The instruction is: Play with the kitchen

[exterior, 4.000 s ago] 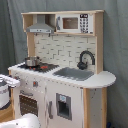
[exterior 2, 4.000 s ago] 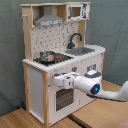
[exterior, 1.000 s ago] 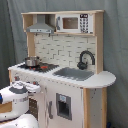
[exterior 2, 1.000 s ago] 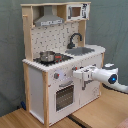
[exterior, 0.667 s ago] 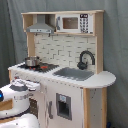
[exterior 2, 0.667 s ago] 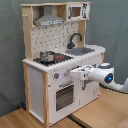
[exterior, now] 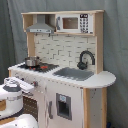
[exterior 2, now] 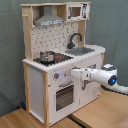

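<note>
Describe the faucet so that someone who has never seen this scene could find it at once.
Start at the toy kitchen, white and pale wood. On its counter, find the grey sink, beside the stovetop with the pot. The faucet rises at the sink's back edge: a curved arch, the only black fixture against the white tiled wall.

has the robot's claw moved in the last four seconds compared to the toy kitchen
Yes. In the second exterior view the claw now sits farther right, still up near the knobs on the kitchen.
</note>
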### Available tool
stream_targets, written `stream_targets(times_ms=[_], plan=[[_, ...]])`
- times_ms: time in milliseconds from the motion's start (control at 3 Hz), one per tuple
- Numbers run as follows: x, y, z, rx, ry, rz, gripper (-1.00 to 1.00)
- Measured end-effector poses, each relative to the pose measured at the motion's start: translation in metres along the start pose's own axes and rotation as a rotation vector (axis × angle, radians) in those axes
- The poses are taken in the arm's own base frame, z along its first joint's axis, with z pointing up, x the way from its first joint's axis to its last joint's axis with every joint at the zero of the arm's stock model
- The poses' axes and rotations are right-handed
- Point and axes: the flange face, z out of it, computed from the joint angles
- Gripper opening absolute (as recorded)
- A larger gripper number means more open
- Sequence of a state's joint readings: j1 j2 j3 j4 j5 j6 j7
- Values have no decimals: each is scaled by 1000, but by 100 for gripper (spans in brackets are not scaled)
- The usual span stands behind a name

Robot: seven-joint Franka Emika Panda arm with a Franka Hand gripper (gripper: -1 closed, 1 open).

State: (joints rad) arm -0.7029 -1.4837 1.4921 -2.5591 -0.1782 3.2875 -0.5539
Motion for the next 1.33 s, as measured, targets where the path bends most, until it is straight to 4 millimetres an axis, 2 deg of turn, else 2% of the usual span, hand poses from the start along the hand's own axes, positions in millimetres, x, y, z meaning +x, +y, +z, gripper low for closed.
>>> stream_targets(times_ms=[333,667,1333], plan=[[10,20,-29,-30,13,66,100],[6,59,-51,-72,4,134,100],[1,129,-67,-100,-44,262,100]])
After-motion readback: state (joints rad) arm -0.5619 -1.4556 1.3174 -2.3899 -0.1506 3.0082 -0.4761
